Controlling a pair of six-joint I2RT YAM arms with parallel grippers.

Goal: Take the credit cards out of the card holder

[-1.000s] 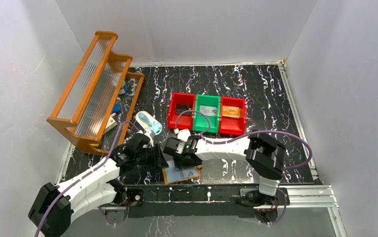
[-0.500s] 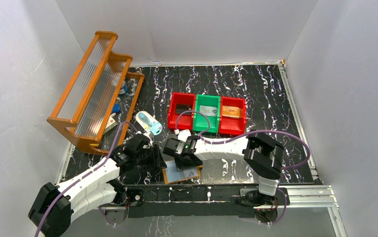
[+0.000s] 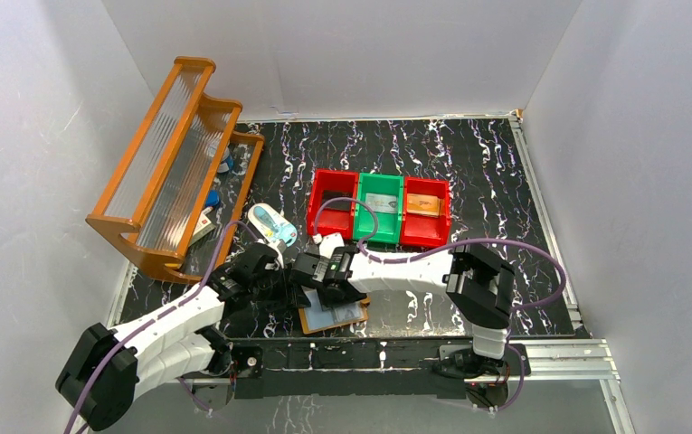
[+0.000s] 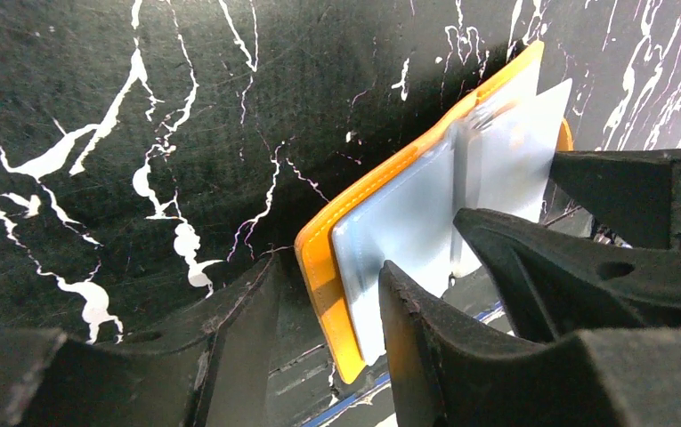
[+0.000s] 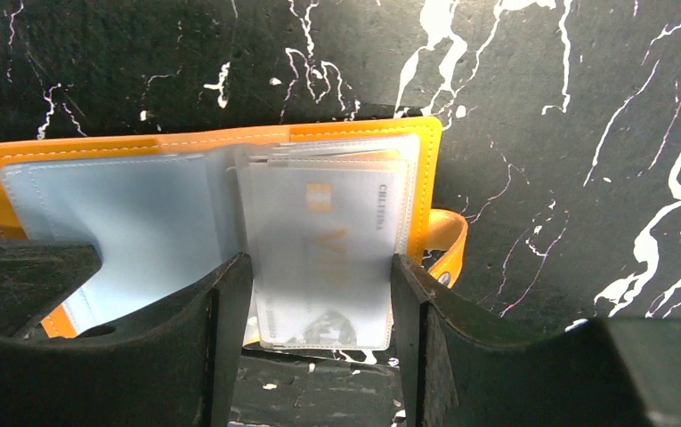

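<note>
The orange card holder (image 3: 333, 318) lies open near the table's front edge, its pale inner sleeves facing up. In the right wrist view, a clear sleeve leaf holds a credit card (image 5: 328, 222) with an orange chip and lettering. My right gripper (image 5: 319, 267) is open, with one finger close against each side edge of that leaf. The holder's holed tab (image 5: 450, 245) sticks out to the right. My left gripper (image 4: 329, 271) is open over the holder's orange corner (image 4: 319, 294), and its right finger (image 4: 425, 338) overlaps the pale lining. From above, both grippers (image 3: 280, 282) (image 3: 324, 291) meet over the holder.
Two red bins (image 3: 333, 203) (image 3: 423, 210) and a green bin (image 3: 380, 206) stand behind the holder with flat items inside. A pale blue-and-white oval item (image 3: 271, 223) lies left of them. A wooden rack (image 3: 170, 163) leans at far left. The front rail (image 3: 396, 353) runs just below the holder.
My right gripper's jaws have narrowed around the card sleeve, and that wrist has shifted slightly left. The holder has turned a little. The left gripper is about where it was.
</note>
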